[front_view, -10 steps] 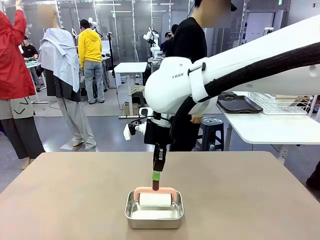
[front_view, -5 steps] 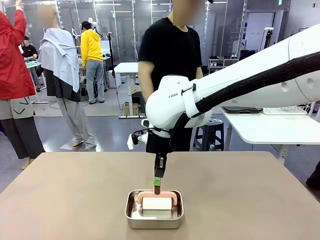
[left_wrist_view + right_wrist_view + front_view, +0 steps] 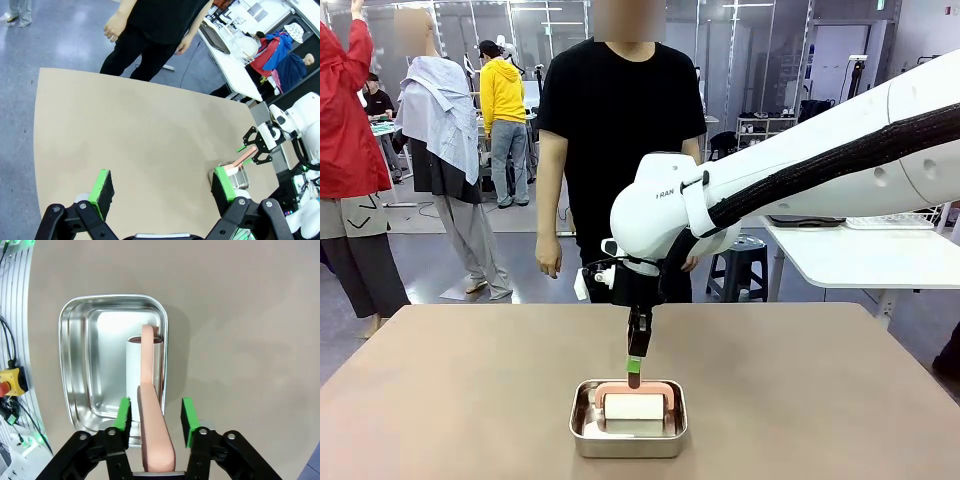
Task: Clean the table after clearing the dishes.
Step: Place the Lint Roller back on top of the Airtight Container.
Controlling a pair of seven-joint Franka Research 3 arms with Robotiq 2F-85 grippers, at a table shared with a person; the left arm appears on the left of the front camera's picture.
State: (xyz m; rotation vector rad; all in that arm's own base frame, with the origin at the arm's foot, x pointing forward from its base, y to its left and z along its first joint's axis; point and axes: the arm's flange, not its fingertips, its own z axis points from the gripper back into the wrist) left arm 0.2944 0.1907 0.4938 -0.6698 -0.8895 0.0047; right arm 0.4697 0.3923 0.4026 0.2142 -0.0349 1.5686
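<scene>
My right gripper (image 3: 156,413), fingers apart on either side of the pink roller handle (image 3: 152,420) with gaps showing, hangs over the steel pan (image 3: 80,365) on the bare brown table (image 3: 440,390); I should lift straight up without nudging the handle.
</scene>
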